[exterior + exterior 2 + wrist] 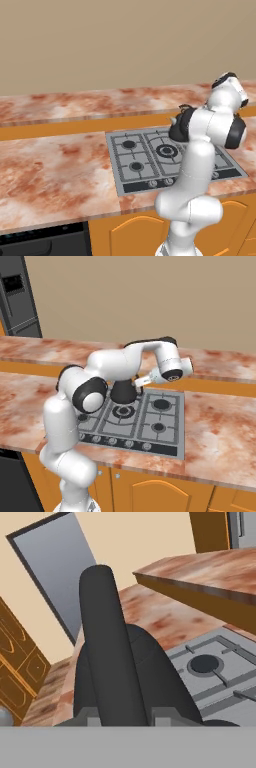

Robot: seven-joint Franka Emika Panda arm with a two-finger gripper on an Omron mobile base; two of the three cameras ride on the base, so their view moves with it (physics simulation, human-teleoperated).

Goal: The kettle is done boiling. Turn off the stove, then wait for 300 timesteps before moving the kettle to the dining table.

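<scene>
Stove (pixel 145 165): grey cooktop set in the marbled worktop (pixel 50 175), knob strip along its front edge.
Kettle (pixel 124 392): black, held up over the middle of the stove, partly behind the arm.
Handle (pixel 107 657): thick dark arch, runs up between the fingertips in the hand view.
Gripper (pixel 137 382): at the kettle's top, fingers clamped on the handle.
Dining table (pixel 220 363): raised marbled slab just behind the stove.
</scene>
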